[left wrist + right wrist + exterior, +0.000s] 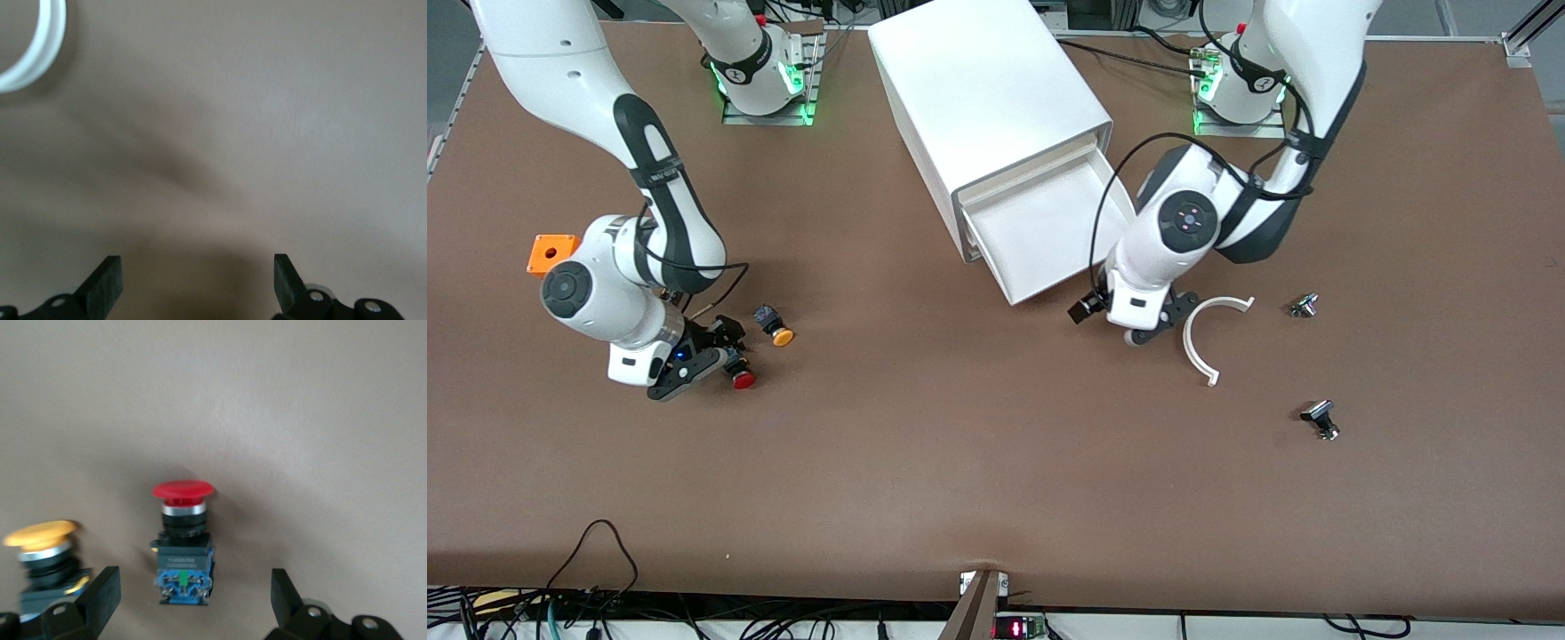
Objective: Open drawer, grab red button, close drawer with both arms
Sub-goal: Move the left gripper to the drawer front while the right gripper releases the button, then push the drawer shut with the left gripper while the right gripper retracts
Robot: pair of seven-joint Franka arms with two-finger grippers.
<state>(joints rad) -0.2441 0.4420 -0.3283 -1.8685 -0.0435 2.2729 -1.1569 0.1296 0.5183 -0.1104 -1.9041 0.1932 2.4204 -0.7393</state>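
Note:
The white cabinet [987, 98] stands near the robots' bases, and one drawer [1054, 286] is pulled out; its inside shows bare white. The red-capped button [742, 379] lies on its side on the table toward the right arm's end. In the right wrist view the button [182, 543] lies just ahead of and between the open fingers. My right gripper [719, 354] [193, 600] is low over the table, open, touching nothing. My left gripper [1149, 329] [197, 283] is open and empty, over bare table beside the drawer's front corner.
An orange-yellow-capped button [775, 327] [43, 553] lies beside the red one. An orange box [551, 253] is mounted on the right arm. A white C-shaped piece [1208, 333] [33, 47] lies beside the left gripper. Two small metal parts [1304, 306] [1320, 418] lie toward the left arm's end.

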